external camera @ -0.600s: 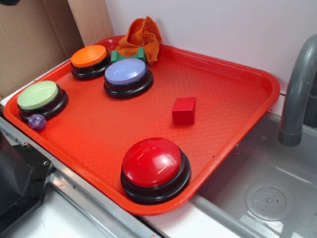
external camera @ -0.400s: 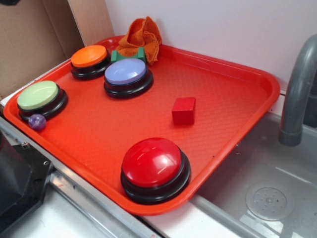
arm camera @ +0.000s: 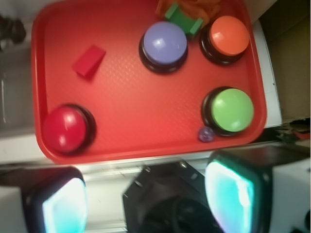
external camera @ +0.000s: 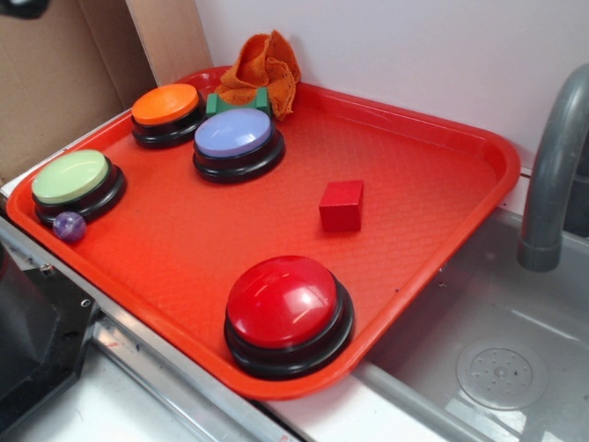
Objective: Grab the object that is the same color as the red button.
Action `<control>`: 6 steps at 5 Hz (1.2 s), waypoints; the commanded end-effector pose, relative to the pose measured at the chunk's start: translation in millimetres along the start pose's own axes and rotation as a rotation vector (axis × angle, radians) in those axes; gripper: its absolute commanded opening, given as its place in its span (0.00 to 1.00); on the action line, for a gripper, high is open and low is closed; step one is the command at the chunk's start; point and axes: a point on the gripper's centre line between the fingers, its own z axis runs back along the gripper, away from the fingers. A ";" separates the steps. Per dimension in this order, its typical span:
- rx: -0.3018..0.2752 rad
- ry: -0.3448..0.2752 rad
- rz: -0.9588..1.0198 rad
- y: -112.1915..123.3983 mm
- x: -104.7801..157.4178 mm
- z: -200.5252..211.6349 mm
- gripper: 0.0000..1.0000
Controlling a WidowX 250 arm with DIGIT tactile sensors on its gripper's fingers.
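The object, a small matte red block [external camera: 341,204], lies alone near the middle of the red tray [external camera: 184,241]. In the wrist view the block [arm camera: 89,61] shows at the upper left of the tray [arm camera: 131,109]. The red button [external camera: 283,304], a glossy dome on a black base, stands at the tray's near edge; the wrist view shows this button [arm camera: 65,128] at the lower left. My gripper [arm camera: 148,194] hangs high above the area beside the tray's long edge, far from the block. Its fingers [arm camera: 232,194] are wide apart with nothing between them.
On the tray also stand a purple button [external camera: 234,133], an orange button [external camera: 166,104] and a green button [external camera: 71,177]. A purple ball [external camera: 69,226], a green block [external camera: 237,101] and an orange cloth [external camera: 264,64] lie there too. A grey faucet [external camera: 552,166] and a sink [external camera: 497,368] are at the right.
A dark part at the top left corner of the exterior view has come slightly further into the frame. Nothing on the tray has moved.
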 end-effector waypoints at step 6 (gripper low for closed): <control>0.029 0.033 0.608 -76.8 116.3 -196.4 1.00</control>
